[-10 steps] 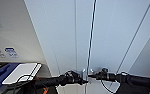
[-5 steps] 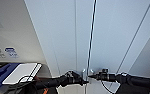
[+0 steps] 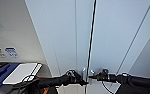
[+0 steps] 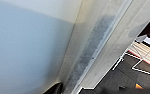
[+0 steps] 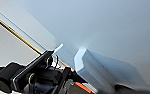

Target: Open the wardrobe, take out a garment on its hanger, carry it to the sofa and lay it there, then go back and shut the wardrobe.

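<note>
**Observer:** Where's the wardrobe [image 3: 73, 37]?

**Operator:** Right in front of me, doors together with a dark seam between them. I have the left gripper [image 3: 84, 81] at the left handle [image 3: 84, 73] and the right gripper [image 3: 92, 77] at the right handle [image 3: 92, 72].

**Observer:** Clamped?

**Operator:** I can't tell for either. Both arms reach in low, about level, meeting at the seam. I judge an even, outward pull on both doors is best.

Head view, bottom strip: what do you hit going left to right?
Blue item with a white panel → left arm's end effector → left silver handle → dark gap between the wardrobe doors → right silver handle → right arm's end effector.
</note>
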You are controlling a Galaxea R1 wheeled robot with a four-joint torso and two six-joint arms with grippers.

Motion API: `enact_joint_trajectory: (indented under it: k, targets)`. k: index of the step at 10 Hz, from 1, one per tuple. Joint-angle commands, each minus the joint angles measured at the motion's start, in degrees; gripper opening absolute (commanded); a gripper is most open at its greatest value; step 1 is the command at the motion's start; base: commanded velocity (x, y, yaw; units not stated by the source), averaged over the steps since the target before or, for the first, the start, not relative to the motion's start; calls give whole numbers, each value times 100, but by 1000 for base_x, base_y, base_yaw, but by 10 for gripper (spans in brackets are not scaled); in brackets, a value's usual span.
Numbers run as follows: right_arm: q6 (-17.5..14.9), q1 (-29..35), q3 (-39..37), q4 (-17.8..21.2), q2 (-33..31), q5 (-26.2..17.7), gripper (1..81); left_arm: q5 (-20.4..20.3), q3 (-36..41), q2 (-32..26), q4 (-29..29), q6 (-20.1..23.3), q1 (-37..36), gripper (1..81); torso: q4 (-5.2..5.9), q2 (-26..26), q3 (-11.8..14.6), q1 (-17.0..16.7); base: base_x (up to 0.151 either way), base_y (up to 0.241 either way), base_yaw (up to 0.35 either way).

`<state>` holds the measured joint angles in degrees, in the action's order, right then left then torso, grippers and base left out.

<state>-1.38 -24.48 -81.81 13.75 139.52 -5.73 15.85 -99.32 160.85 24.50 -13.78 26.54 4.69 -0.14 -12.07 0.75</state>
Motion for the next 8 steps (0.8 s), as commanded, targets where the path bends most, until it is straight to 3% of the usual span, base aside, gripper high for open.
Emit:
enact_joint_trajectory:
  k: [1, 8]
  targets:
    - [67, 606, 501, 75, 105, -517, 811, 50, 632, 413, -182, -11, -610, 811, 0, 0, 0, 0, 0, 0, 0]
    - [41, 369, 650, 75, -44, -482, 811, -240, 1230, 219, -235, -152, -426, 811, 0, 0, 0, 0, 0, 0, 0]
